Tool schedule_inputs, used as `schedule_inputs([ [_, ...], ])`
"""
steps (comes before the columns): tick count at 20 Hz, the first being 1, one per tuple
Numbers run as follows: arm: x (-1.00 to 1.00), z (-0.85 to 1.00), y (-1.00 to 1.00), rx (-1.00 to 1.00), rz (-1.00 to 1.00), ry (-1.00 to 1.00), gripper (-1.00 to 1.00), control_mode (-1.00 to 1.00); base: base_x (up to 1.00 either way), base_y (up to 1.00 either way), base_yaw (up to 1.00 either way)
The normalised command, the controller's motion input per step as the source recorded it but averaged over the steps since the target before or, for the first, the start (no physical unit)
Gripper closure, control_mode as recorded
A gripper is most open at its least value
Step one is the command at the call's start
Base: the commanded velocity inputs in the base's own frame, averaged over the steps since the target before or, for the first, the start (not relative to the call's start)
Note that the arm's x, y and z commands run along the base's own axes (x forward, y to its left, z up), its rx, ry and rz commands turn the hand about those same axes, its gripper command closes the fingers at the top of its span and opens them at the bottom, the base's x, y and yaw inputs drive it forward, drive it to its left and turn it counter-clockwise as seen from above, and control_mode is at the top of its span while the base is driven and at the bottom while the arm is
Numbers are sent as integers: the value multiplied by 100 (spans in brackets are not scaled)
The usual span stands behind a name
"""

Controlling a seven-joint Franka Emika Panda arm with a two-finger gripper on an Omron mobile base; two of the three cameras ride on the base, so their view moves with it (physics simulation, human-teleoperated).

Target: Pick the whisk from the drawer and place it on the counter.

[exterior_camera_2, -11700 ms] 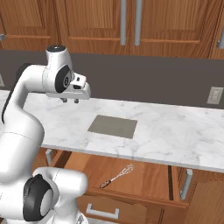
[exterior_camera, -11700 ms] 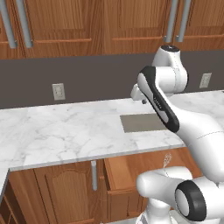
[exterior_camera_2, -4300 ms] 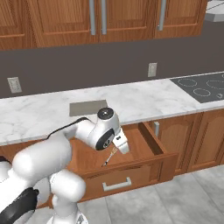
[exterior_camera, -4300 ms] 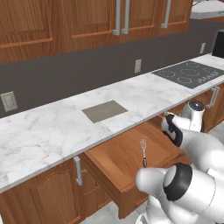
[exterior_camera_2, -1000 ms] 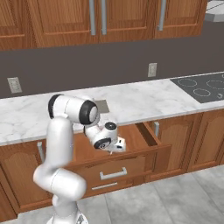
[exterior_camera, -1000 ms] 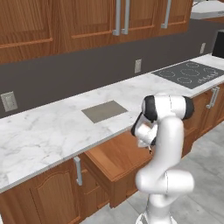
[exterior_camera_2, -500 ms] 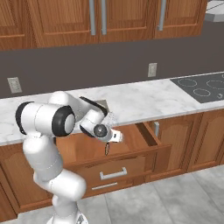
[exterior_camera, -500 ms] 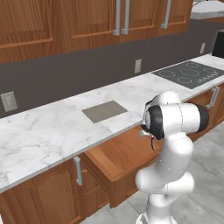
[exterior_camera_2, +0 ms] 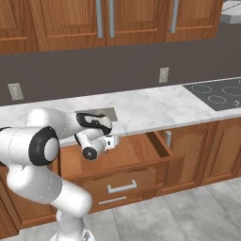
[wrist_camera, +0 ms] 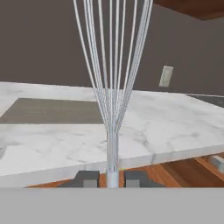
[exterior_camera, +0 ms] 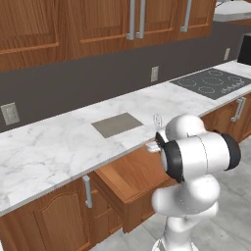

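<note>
Silver wire makes up the balloon head of the whisk [wrist_camera: 113, 70], which stands up straight from between the fingertips [wrist_camera: 86, 178] of the gripper [wrist_camera: 112, 179], its slim neck pinched there with a pad on either side; the pincer is closed on the whisk at the lower stem. Ahead of the pincer runs the white marble counter [wrist_camera: 144, 127], its front edge just beyond and slightly below the wire head, with the flat grey inset [wrist_camera: 52, 110] ahead and to one side. Below and behind the pincer lies the open wooden drawer [exterior_camera_2: 141, 153]. Judged from its thin build, the whisk is light, and the wires springy and easily bent, so the stem is the proper hold. Smooth metal there may slip or swivel between the pads; the placement calls for a low, gentle release.
</note>
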Motion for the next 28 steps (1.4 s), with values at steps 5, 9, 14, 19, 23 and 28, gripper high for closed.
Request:
schedule_inputs([
  [5, 58, 100, 61, -19, 60, -1, 100, -100, 0, 0, 0],
  [9, 46, 100, 56, -20, 67, 0, 100, -100, 0, 0, 0],
  [14, 35, 91, 72, -30, 63, 10, 100, -100, 0, 0, 0],
  [19, 19, 12, 100, -42, 51, 17, 100, -100, 0, 0, 0],
  [23, 41, -40, 100, -40, 44, 20, 100, -100, 0, 0, 0],
  [28, 9, -96, 94, -32, 39, 11, 100, -100, 0, 0, 0],
])
